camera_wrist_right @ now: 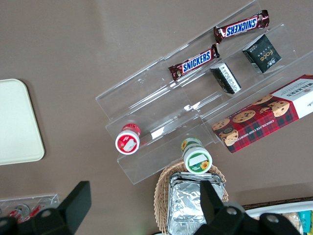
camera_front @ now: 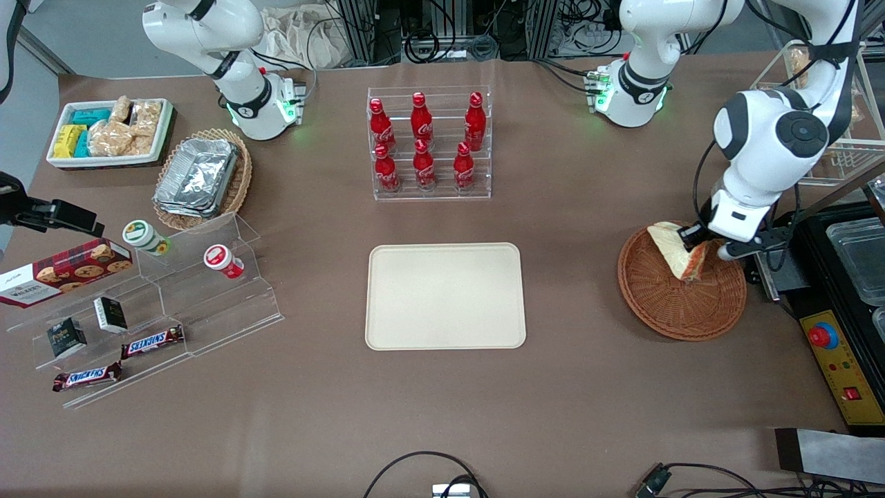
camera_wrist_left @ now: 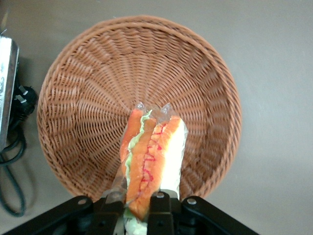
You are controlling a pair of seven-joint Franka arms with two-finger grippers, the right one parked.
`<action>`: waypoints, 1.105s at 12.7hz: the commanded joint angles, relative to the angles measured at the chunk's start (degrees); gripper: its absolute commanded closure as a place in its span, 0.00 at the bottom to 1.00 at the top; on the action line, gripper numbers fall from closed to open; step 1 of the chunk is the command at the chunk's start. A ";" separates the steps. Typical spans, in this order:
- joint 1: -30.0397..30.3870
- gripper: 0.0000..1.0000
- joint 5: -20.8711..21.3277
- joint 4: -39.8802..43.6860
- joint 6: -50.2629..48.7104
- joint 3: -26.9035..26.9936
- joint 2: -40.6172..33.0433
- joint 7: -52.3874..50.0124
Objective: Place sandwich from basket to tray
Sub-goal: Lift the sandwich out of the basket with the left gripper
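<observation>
The sandwich [camera_front: 674,247] is a wrapped wedge of pale bread with orange and green filling [camera_wrist_left: 150,156]. My left gripper [camera_front: 704,247] is shut on it, holding it just above the round reddish-brown wicker basket [camera_front: 664,304]. In the left wrist view the sandwich hangs over the basket's woven floor [camera_wrist_left: 107,83], pinched between the black fingers [camera_wrist_left: 159,205]. The cream tray [camera_front: 445,295] lies flat at the table's middle, toward the parked arm from the basket, with nothing on it.
A clear rack of red cola bottles [camera_front: 429,145] stands farther from the camera than the tray. A black box with a red button [camera_front: 833,346] sits beside the basket. Acrylic steps with snacks [camera_front: 145,311] and a foil-container basket [camera_front: 200,178] lie toward the parked arm's end.
</observation>
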 commanded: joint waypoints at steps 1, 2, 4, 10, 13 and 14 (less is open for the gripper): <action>0.09 0.84 1.91 4.29 -7.22 -5.77 -0.89 0.92; 0.09 0.84 1.91 5.43 -9.15 -8.49 -1.16 0.74; 0.09 0.84 1.91 9.12 -13.98 -13.41 -0.46 0.30; 0.00 0.83 1.91 16.41 -17.08 -23.00 4.36 -6.35; 0.00 0.84 5.40 21.86 -17.52 -27.05 10.86 -13.91; -0.17 0.84 7.86 24.06 -18.74 -28.37 13.58 -16.98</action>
